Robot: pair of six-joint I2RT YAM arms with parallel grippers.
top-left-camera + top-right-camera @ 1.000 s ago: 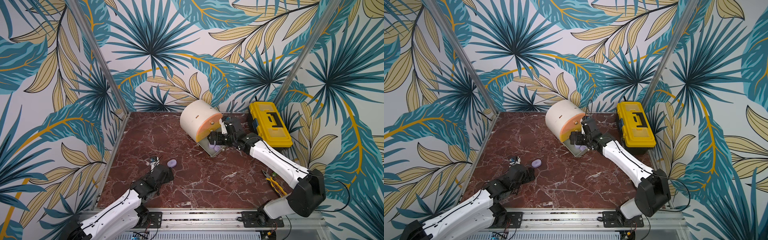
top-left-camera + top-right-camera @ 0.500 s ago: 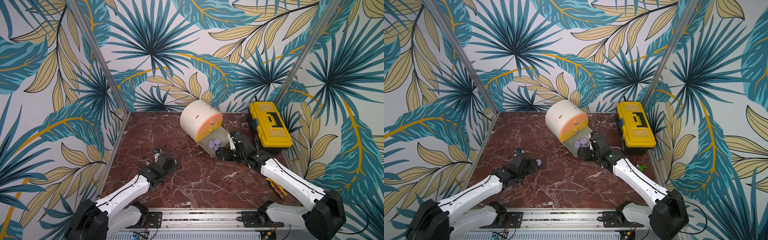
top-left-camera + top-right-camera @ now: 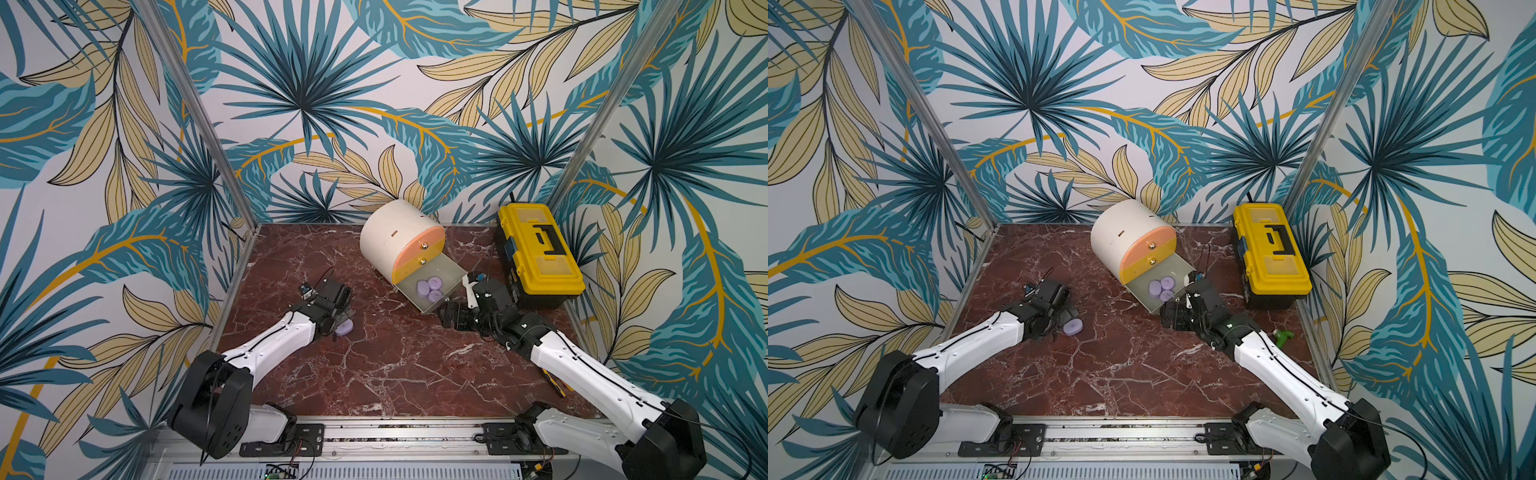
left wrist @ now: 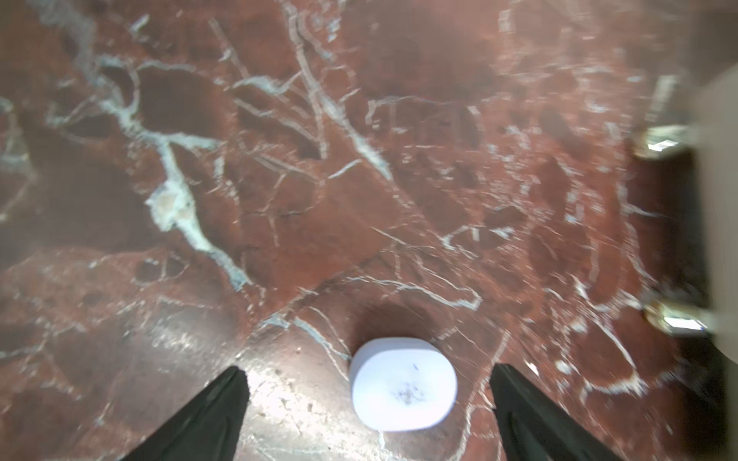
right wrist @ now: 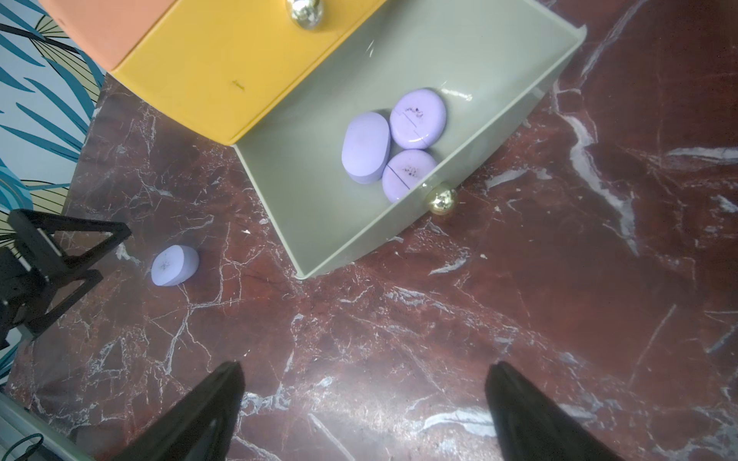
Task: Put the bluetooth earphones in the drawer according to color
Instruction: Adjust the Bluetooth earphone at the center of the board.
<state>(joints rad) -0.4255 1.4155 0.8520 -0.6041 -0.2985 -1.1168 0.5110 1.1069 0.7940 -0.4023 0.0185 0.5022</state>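
A closed yellow toolbox sits against the wall beside the right arm, and in a top view a green-handled tool lies on the red marble table behind that forearm. The cream cabinet stands at the back with its peach and yellow drawers shut. Its bottom grey drawer is pulled out, and the drawer's front wall and brass knob stand between its contents and the right gripper, which hovers spread wide and empty just in front of it. Inside, three lilac earphone cases cluster near the front wall, touching one another; they are smooth, flat pebbles, two with dark print and a seam line. A fourth lilac case lies flat on the marble well to the left of the drawer, pale, with a speckled mark on top. The left gripper is wide open but still short of it, with marble showing between the case and each black finger.
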